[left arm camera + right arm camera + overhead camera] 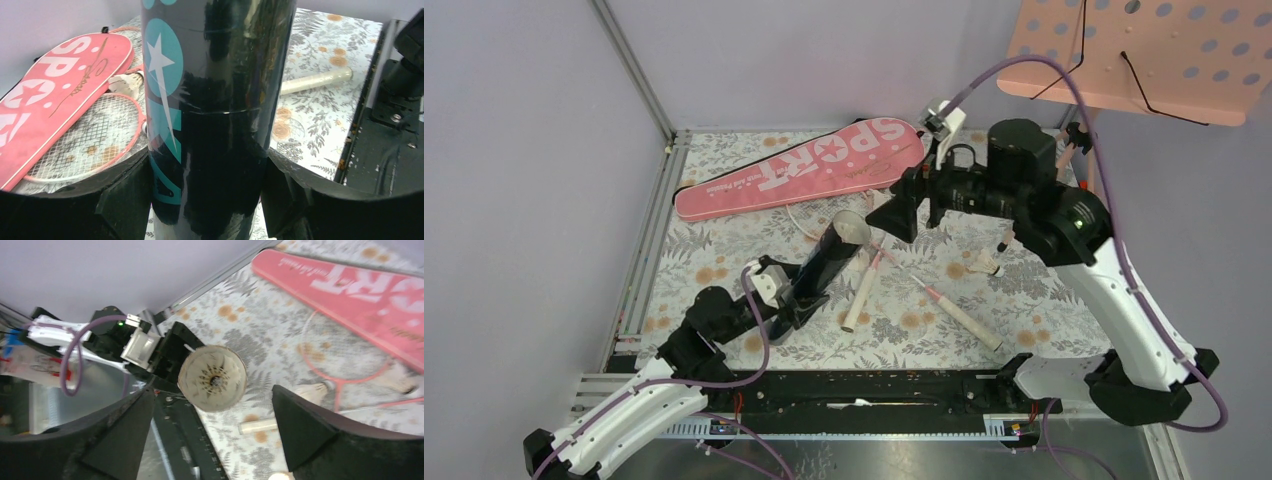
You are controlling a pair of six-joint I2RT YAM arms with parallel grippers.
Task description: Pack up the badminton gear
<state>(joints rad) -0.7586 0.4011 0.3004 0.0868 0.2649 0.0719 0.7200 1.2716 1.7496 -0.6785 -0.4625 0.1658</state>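
**Shuttlecock and tube at the loading step.** A shuttlecock (212, 379) sat in the open mouth of the black tube (829, 262), seemingly cork-down with its feather skirt facing out, near the middle of the worktop (1044, 305). I judged the shuttlecock almost weightless and easily crushed. Its feathers would bend or snap under a pinch, so the cork end was the place to take hold. I judged the tube light, stiff and glossy, hence slippery, and best gripped across its lower body. The left gripper (207, 196) was clamped there, one finger pressed to each side, holding the tube tilted with its mouth toward the far edge. The right gripper (892, 215) hovered just beyond that mouth, its jaws spread wide with nothing between them. A second shuttlecock (127, 82) lay loose beside the strung head of a racket (85, 140). It was just next to the pink SPORT racket bag (799, 170), toward the middle of the worktop's far side.
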